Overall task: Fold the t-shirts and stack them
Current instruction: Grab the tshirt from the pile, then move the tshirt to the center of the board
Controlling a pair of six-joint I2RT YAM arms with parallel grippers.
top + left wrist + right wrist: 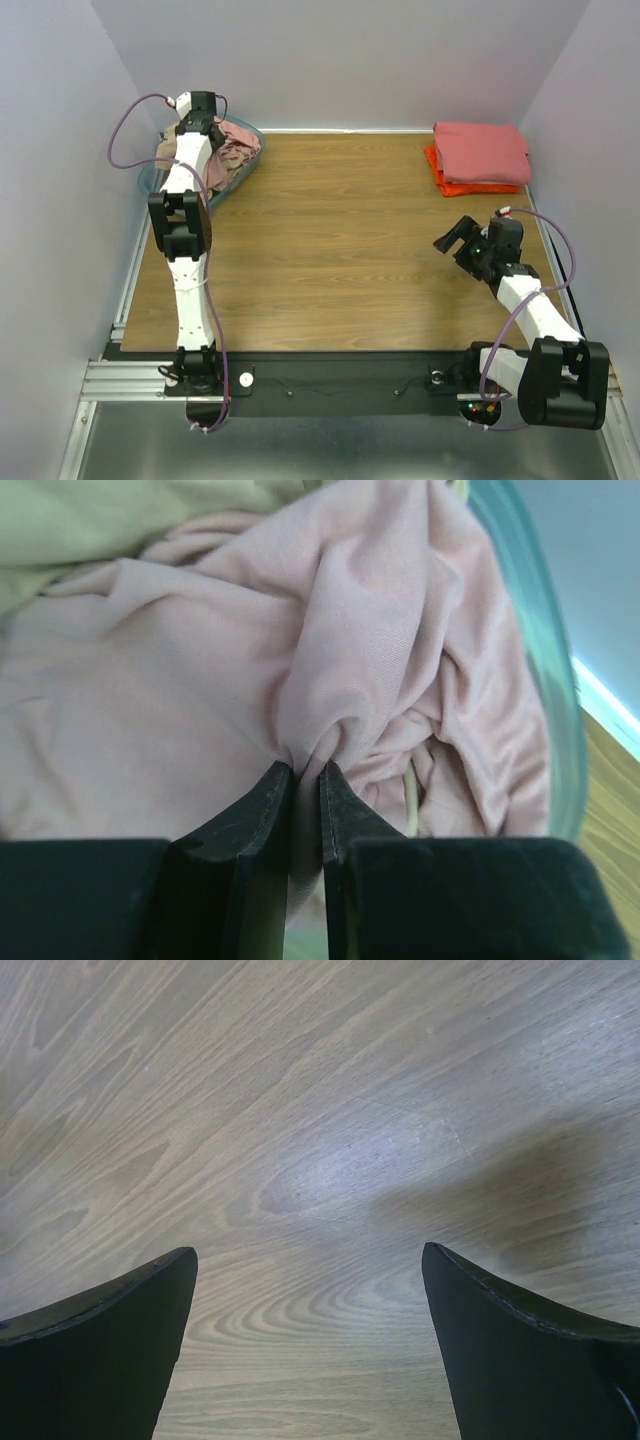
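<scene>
The dusty pink shirt (200,680) lies crumpled inside the teal basket (520,600), filling most of what I see through the left wrist camera. My left gripper (305,770) is down in the basket with its jaws nearly closed on a raised fold of that shirt. The cloth is pinched into the thin gap between the two fingers and wrinkles fan out from the pinch.

A tan-beige shirt (100,520) sits in the basket too, beyond the pink one and touching it along its far edge. The basket's translucent wall curves close along the right of the grip. From the top camera the left arm (185,215) reaches over the basket and hides much of its near side, so I only see part of the pink cloth there.

Across the table (340,260) from the basket, in the opposite far corner, the coral pink shirt (480,150) lies folded on top of the folded orange shirt (455,185), whose edge sticks out on the side nearer the basket.

My right gripper (308,1250) hangs well apart from the basket, near that stack, jaws spread wide over bare wood with nothing between them.
</scene>
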